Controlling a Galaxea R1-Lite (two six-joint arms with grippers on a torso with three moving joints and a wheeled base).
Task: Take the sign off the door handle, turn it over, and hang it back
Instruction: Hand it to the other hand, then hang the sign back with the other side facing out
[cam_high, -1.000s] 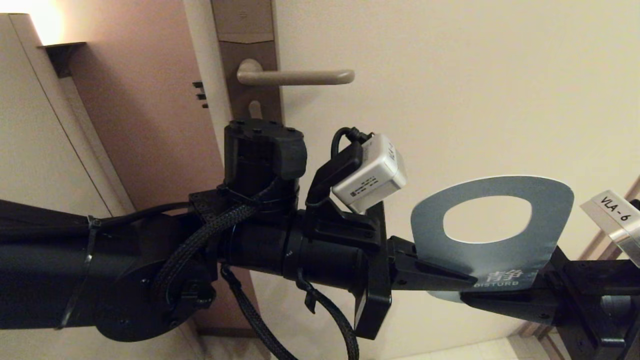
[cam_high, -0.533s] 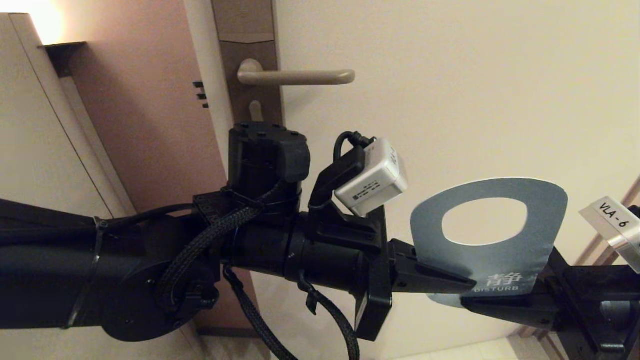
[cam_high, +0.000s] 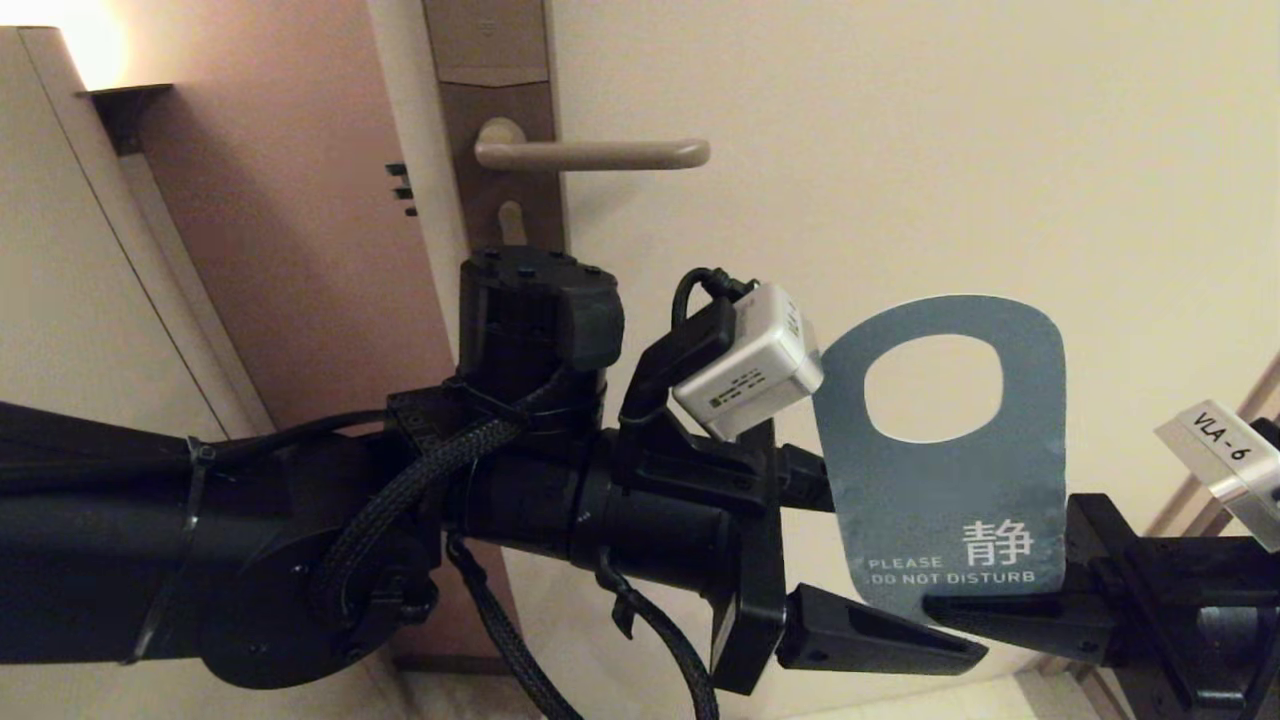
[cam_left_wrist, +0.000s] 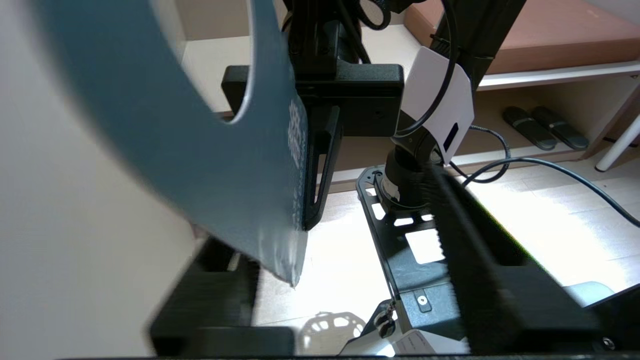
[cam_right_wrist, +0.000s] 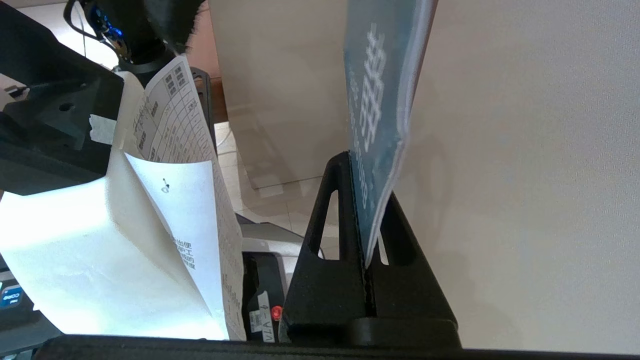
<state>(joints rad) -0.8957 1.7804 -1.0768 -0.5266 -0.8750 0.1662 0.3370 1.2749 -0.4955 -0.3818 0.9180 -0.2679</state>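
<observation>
Against the brown lock plate (cam_high: 500, 120) at upper left, the handle (cam_high: 590, 153) juts out level and bare, its rounded end toward the right, with the pale door (cam_high: 900, 150) behind it. Below it the left arm reaches across from the left, and the left hand (cam_high: 850, 560) is spread wide: one finger lies under the sign's lower edge and the other is mostly hidden behind the card, neither pinching it. Just right of that arm's white wrist camera (cam_high: 750, 375) stands the sign (cam_high: 950, 480), well below the handle and off it. It is upright, oval hole at the top, blue side toward the head camera with "PLEASE DO NOT DISTURB" near the bottom. At far right the right hand (cam_high: 1000, 605) is closed on the sign's bottom edge; the right wrist view shows the card's edge (cam_right_wrist: 385, 150) pinched between the two black fingers (cam_right_wrist: 325, 250).
</observation>
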